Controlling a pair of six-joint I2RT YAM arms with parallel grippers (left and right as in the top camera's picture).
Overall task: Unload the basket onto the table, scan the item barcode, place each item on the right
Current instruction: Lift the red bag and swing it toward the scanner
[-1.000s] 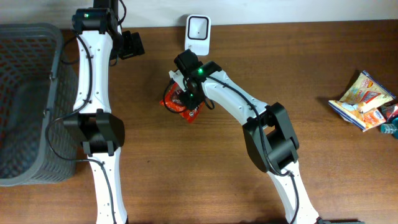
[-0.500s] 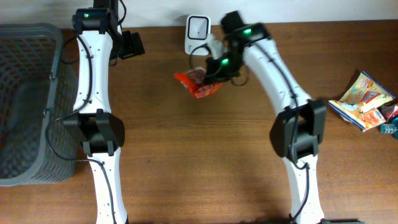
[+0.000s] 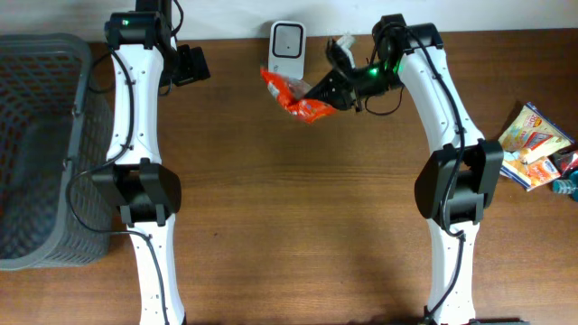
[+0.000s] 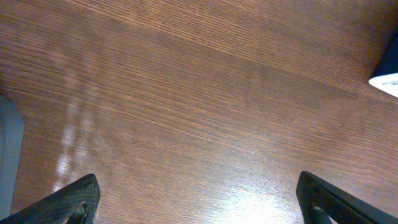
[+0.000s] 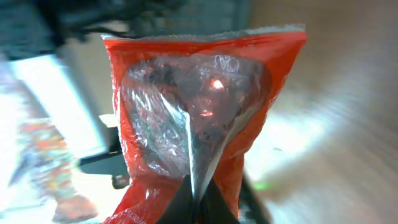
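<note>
Overhead, my right end effector point(image 3: 325, 90) pinches a red packet point(image 3: 293, 97) beside the scanner point(image 3: 287, 43); the wrist view adds its clear window point(image 5: 186, 118). My left end effector point(image 3: 191, 65) gapes wide.

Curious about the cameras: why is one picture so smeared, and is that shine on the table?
Right wrist view: background smeared, probably motion; the red snack bag is fairly sharp, glare on its clear window. Left wrist view: sharp, pale reflections on the table. Overhead view: crisp, evenly lit.

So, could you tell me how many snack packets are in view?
2 clearly: a red packet in the right arm's jaws, a yellow packet at the table's right edge. Others seem partly hidden beneath it.
</note>
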